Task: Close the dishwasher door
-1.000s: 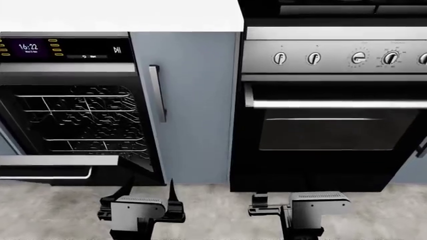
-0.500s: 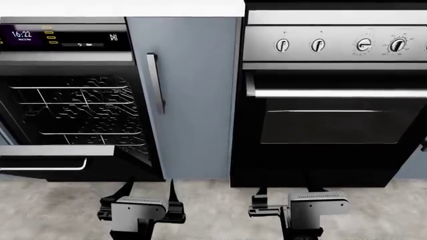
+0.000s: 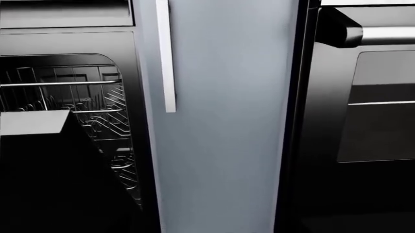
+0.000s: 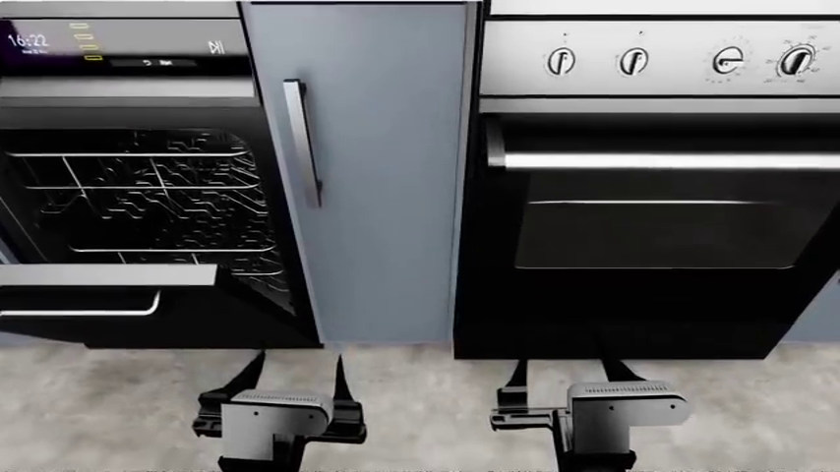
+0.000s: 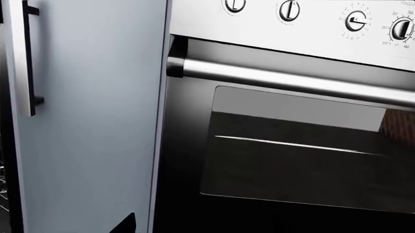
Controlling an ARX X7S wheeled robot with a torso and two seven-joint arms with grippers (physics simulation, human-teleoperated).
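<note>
Head view. Dishwasher door (image 4: 105, 310): glossy black panel, silver top edge, thin silver bar handle (image 4: 79, 313); partly lowered, open, ahead of and outboard of the left gripper (image 4: 291, 374), well apart from it. Wire racks (image 4: 145, 202) visible in the cavity above the door edge; lit control strip (image 4: 118, 47) over them. Left gripper: two dark fingers parted, nothing between them, over speckled floor (image 4: 420, 403). Right gripper (image 4: 568, 376): fingers likewise spread, nothing held, just short of the black oven door (image 4: 656, 236) ahead of it. Grey-blue cabinet door (image 4: 381, 177) with vertical handle (image 4: 302, 143) stands between dishwasher and oven, ahead of the gap between the two grippers. Silver knobs (image 4: 632, 61) above the oven bar handle (image 4: 670, 160).

Left wrist view. Dishwasher door (image 3: 45, 165) fills the near corner, silver edge uppermost, racks (image 3: 97, 111) behind it; cabinet door (image 3: 220, 126) central; oven door (image 3: 363, 121) beyond. Gripper fingers not in frame.

Right wrist view. Oven door (image 5: 292, 160), its bar handle (image 5: 292, 80), knobs (image 5: 288, 9); cabinet door (image 5: 97, 121) alongside. Dishwasher door not shown; gripper fingers not clearly in frame.
</note>
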